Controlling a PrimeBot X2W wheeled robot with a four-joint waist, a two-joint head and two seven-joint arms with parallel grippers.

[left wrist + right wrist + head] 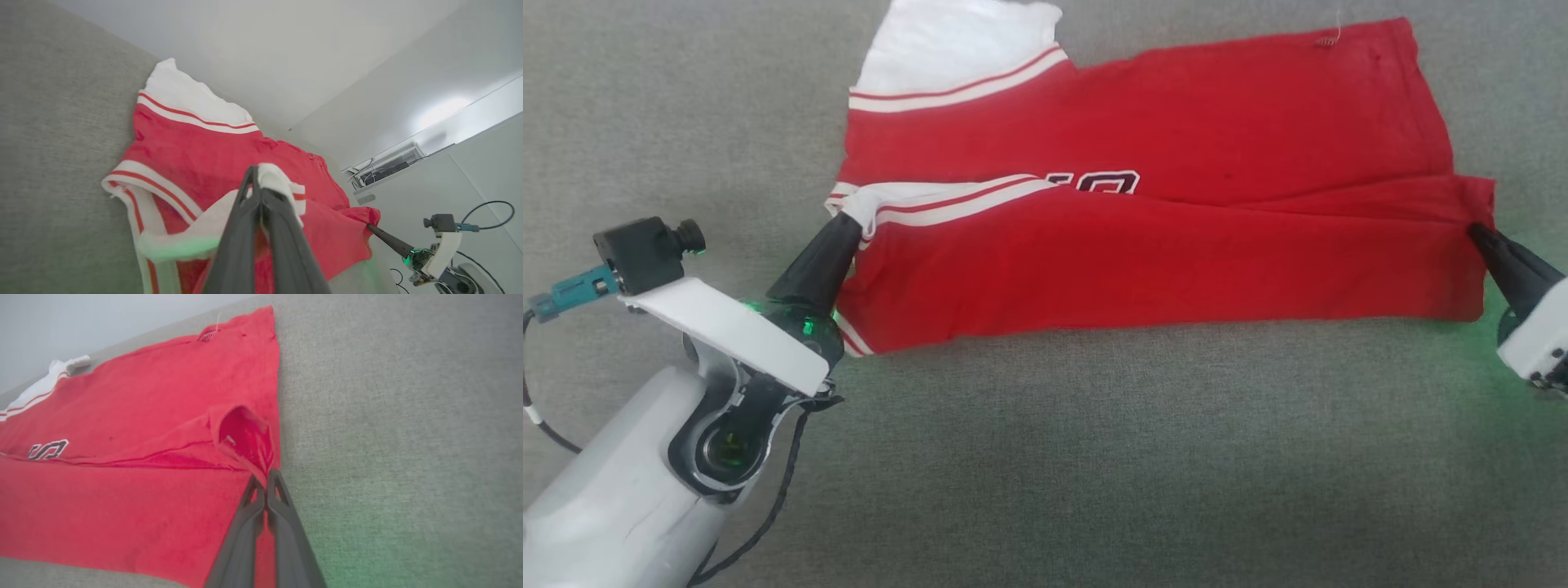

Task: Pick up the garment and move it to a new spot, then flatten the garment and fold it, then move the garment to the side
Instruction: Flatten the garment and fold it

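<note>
Garment lies on the grey surface, stretched btwn both grippers, near edge doubled over twd the middle, letters half covered. Left gripper is clamped on the white-striped trim, cloth bunched at its tips. Right gripper is pinched tight on the hem corner, fabric peaking just ahead of its tips. Looks mid-fold. To do it well: carry both ends fwd together, same height, cloth taut btwn them, don't drag the lower layer, then release.
</note>
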